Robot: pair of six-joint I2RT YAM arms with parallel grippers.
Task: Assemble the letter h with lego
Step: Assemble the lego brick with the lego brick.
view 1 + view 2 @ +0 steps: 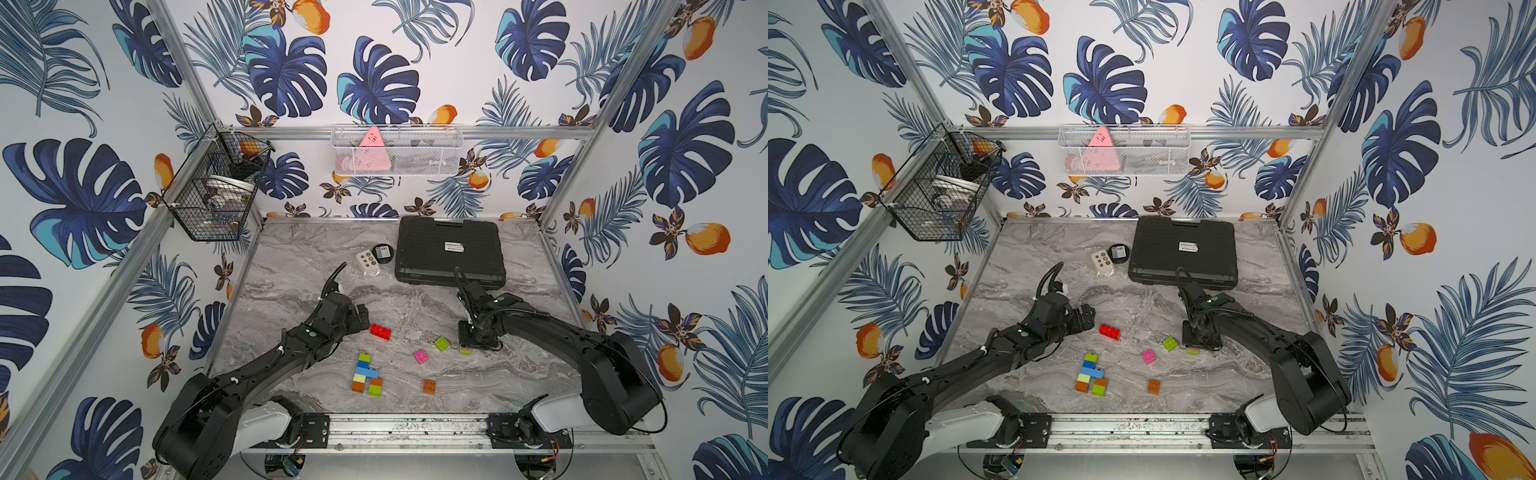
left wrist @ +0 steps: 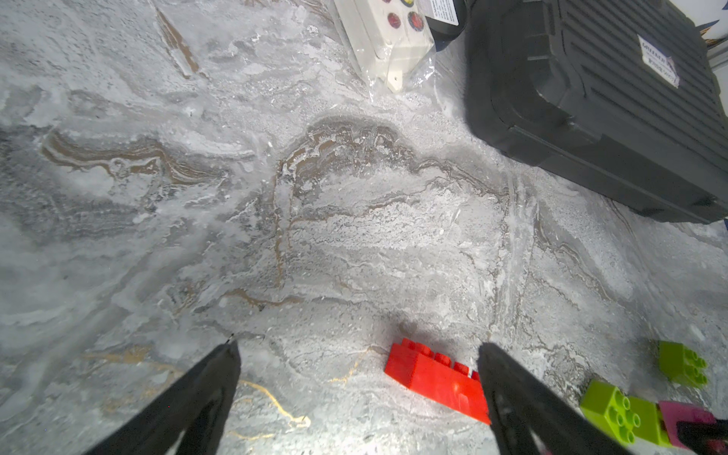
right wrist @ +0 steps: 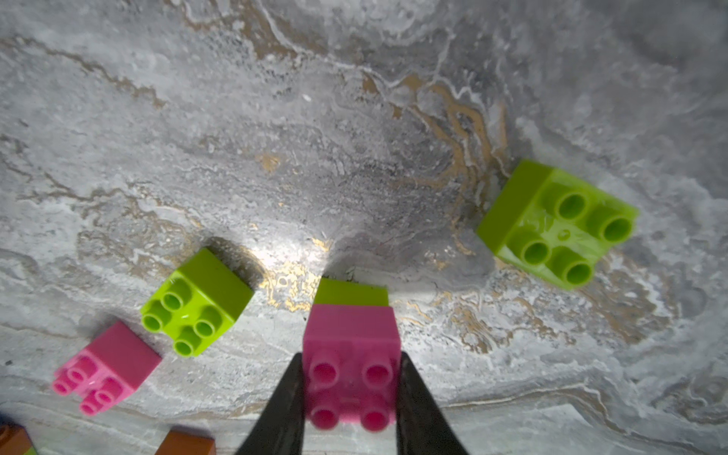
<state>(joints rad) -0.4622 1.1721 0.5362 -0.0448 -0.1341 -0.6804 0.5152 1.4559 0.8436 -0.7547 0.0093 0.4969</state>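
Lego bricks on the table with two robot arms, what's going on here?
The right gripper is shut on a pink brick joined to a lime green brick. The left gripper hangs open near the red brick, holding nothing. A partly built cluster lies toward the front.

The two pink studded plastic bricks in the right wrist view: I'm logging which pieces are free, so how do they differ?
The gripped pink studded brick is clamped between the right gripper's black fingers; the loose pink studded brick lies untouched on the grey marble tabletop. The gripped pink studded brick is joined to a lime green brick on its underside; the loose pink studded brick is single. Both are square, four-studded and the same pink.
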